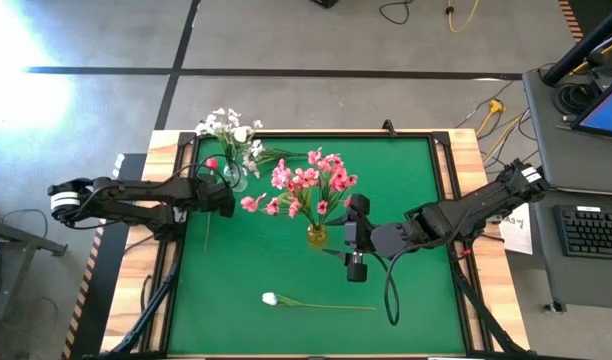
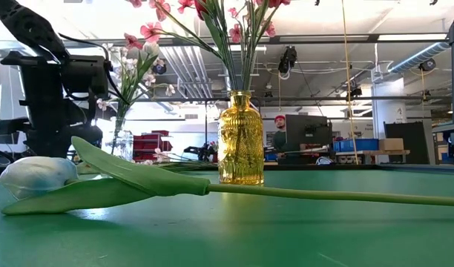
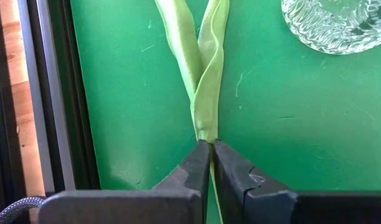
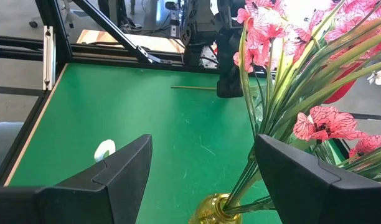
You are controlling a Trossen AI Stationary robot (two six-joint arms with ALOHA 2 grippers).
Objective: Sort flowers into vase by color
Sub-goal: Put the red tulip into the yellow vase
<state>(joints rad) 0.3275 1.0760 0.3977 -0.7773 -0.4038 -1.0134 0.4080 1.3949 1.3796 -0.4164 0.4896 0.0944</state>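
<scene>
Two vases: amber (image 1: 316,236), clear (image 1: 234,178). One white tulip (image 1: 270,298) on mat. One red tulip (image 1: 212,164).

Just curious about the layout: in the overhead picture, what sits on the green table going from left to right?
Left tool pinching a flower stem, clear vase of white sprays, yellow vase of pink flowers, right tool, open.

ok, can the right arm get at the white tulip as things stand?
Probably yes. The white tulip lies alone on the green mat, nothing on or beside it. The right hand is open, empty, just up the mat from it. The amber vase of pink flowers stands left of the hand, not between.
</scene>
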